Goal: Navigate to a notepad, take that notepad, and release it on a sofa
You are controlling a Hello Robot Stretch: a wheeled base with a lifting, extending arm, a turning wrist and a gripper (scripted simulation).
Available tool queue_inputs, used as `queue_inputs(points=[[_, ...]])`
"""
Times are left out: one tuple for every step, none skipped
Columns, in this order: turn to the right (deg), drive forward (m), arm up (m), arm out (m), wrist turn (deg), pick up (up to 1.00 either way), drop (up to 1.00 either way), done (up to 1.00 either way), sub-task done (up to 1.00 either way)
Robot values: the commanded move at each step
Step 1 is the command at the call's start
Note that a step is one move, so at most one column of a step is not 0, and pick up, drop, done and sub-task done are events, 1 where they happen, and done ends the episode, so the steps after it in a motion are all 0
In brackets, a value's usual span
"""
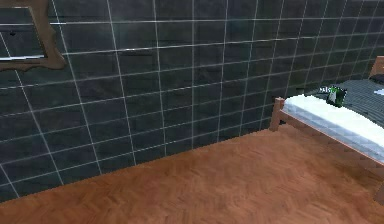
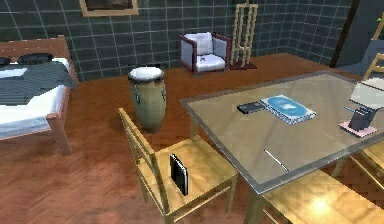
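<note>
Wall (image 1: 150, 90) ahead, table (image 2: 250, 140) sideways, bed (image 1: 340, 120) shared

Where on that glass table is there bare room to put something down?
The glass table's near half, between the blue book and the wooden chair, lies bare. It is crowded at the right edge, around the pink thing.

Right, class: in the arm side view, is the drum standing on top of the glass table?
No, the drum stands on the wooden floor, apart from the glass table and to its left in the picture.

Base facing wall (image 1: 150, 80), table (image 2: 300, 142) alongside
</note>
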Motion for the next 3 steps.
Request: queue_inputs(points=[[0.0,0.0,0.5,0.0,0.0,0.0,0.0,0.0,0.0],[0.0,0.0,0.02,0.0,0.0,0.0,0.0,0.0,0.0],[0.0,0.0,0.0,0.46,0.0,0.0,0.0,0.0,0.0]])
